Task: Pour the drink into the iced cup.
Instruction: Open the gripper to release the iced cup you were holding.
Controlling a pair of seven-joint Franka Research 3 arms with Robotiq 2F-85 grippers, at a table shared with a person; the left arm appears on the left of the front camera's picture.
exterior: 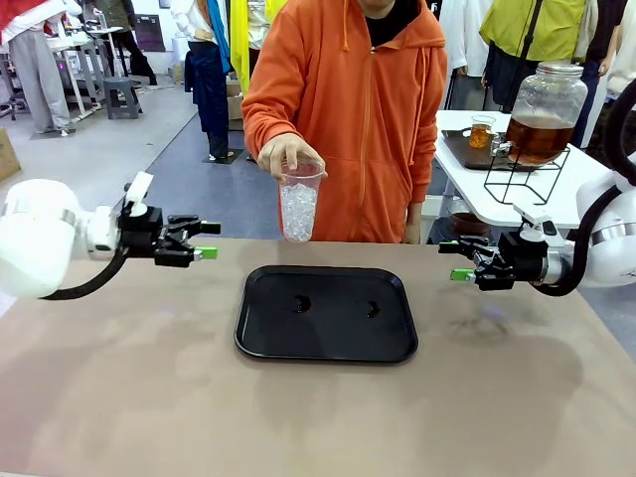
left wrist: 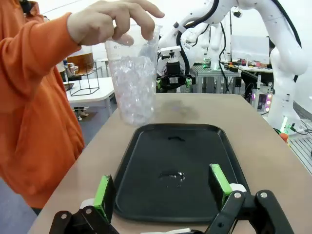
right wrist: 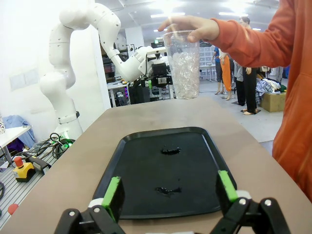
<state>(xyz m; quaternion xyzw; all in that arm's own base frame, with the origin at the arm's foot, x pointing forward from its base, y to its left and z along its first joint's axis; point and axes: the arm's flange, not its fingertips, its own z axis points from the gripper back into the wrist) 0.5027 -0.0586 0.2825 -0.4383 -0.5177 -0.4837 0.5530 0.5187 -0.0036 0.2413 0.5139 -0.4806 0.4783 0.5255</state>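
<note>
Pincer on left arm (exterior: 206,240) spread, empty, hovering above beige worktop (exterior: 119,378), left of flat black rectangular plastic tray (exterior: 326,313). Pincer on right arm (exterior: 459,260) spread too, empty, hovering right of tray. Tray bare save two small wet spots. Beyond tray's far edge, person's hand (exterior: 288,154) holds clear plastic cup filled with ice (exterior: 299,204) by rim, lifted off worktop. Amber-brown drink (exterior: 538,137) sits in glass dispenser jar on wire stand, white side table far right.
</note>
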